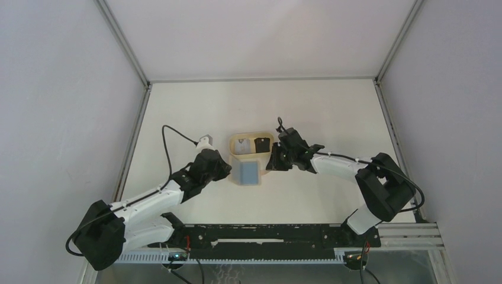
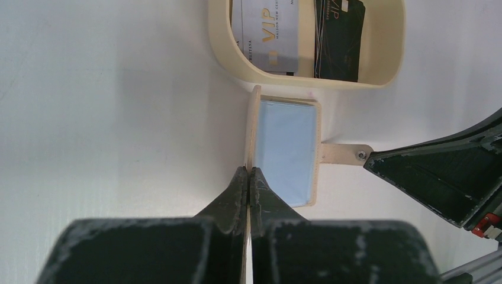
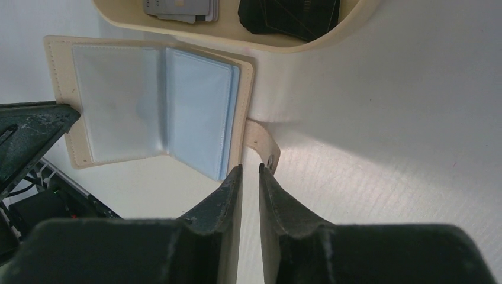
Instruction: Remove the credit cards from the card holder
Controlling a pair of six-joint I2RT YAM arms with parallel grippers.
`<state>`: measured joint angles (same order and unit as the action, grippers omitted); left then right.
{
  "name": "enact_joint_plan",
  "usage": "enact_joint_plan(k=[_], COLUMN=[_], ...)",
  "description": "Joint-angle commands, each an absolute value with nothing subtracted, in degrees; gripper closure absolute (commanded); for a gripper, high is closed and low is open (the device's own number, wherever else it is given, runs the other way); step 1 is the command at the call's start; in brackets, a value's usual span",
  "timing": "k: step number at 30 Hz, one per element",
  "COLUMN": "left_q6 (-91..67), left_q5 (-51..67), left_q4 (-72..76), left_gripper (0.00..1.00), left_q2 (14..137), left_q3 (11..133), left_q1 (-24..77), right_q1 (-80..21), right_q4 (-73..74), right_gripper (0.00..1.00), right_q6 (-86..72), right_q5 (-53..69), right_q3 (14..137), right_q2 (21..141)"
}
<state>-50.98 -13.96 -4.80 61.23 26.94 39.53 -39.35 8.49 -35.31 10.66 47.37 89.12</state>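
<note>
Card holder (image 1: 248, 172) open on the surface (image 1: 308, 106) beside the tray (image 1: 232, 142), between both tools. Left tool (image 2: 249, 171) clamped on its cover edge; right tool (image 3: 245, 169) near-closed at the snap tab (image 3: 260, 141), grip unclear.

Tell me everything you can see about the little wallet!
The card holder is a tan fold-over wallet, held open on the white table beside the beige tray. Inside are clear grey-blue sleeves that look empty. A snap tab sticks out one side, at the right hand. The left hand pinches its other cover.
</note>
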Motion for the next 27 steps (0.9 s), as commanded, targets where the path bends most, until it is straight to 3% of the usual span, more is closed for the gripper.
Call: enact_joint_plan(k=[1,16,19,24,27], left_q6=[-50.1,-49.8,-49.6,-49.5,-49.6], left_q5=[-14.9,-15.1,-15.3,-15.5,-15.6], left_q4=[-2.7,-3.7,-4.1,-4.5,-4.6], left_gripper=[1.00,1.00,1.00,1.00,1.00], left_q2=[61.5,62.1,61.9,61.5,61.5], left_q3=[27.2,27.7,27.8,27.8,27.8], left_q1=[39.8,39.8,39.8,39.8,39.8], right_q1=[-39.0,-36.2,-35.0,-33.4,-33.1], right_q4=[7.1,10.7,9.0,4.2,3.2], right_gripper=[0.76,0.59,0.47,0.02,0.00], right_q6=[-35.1,-31.9,-32.0,-32.2,-31.2], right_q5=[9.3,7.8,11.1,16.6,17.5], right_q3=[49.3,48.5,47.0,43.4,42.7], right_q2=[89.2,82.3,82.7,80.0,77.5])
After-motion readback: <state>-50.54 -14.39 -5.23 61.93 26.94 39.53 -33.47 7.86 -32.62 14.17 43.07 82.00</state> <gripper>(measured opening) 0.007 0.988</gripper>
